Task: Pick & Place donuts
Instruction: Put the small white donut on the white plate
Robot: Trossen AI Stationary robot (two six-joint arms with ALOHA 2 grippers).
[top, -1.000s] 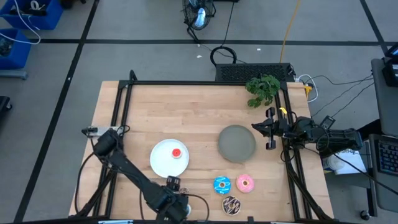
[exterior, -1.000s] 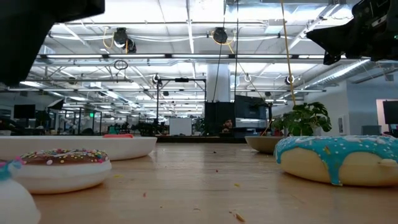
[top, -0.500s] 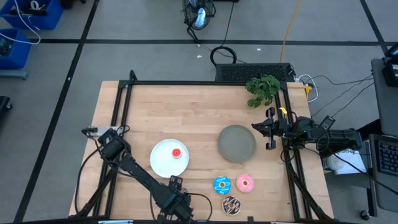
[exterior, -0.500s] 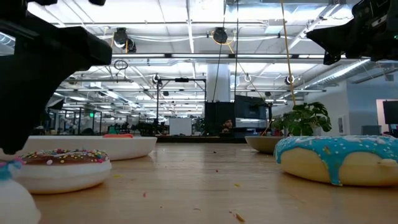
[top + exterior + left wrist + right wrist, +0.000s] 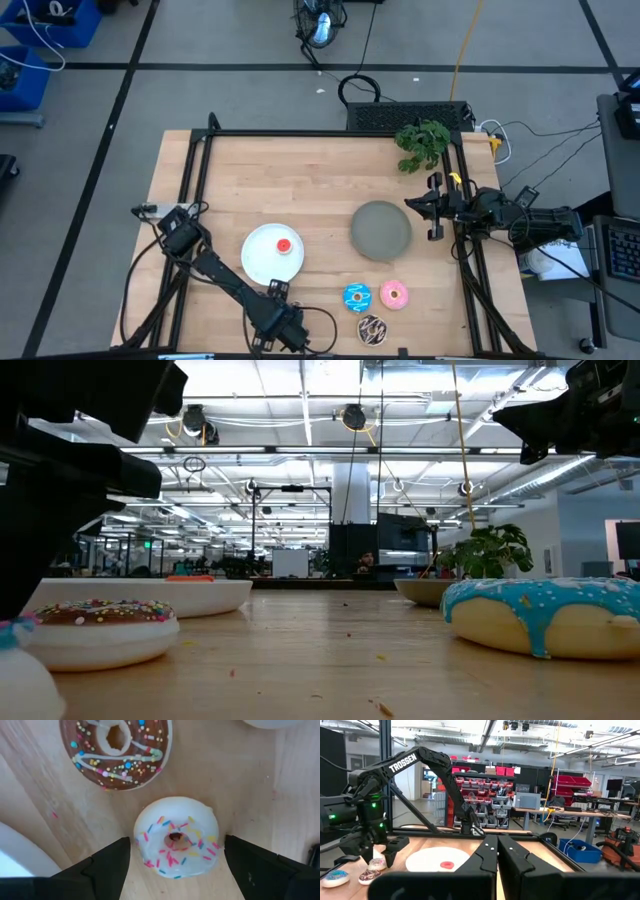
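A tiny white donut [image 5: 176,837] with coloured sprinkles is being straddled by the left gripper [image 5: 175,870], whose fingers are being held wide apart, one on each side of the ring and not touching it; the donut is lying flat on the wooden table [image 5: 300,180] at its near edge, just beside a tiny brown donut [image 5: 117,751] with drizzle and sprinkles. The step in hand is being judged as the approach for a pick, with nothing yet gripped. The next move is being read as a lowering of the fingers around the ring and a closing on it, care being needed not to nudge the brown neighbour. A red donut [image 5: 284,245] is already lying on the white plate [image 5: 262,262], while the gray plate [image 5: 380,230] is carrying nothing. The larger blue sprinkled donut [image 5: 357,297], pink donut [image 5: 394,295] and chocolate donut [image 5: 371,328] are waiting near the table's front edge. The right gripper [image 5: 497,851] is being kept pressed together, parked at the table's right side, holding nothing.
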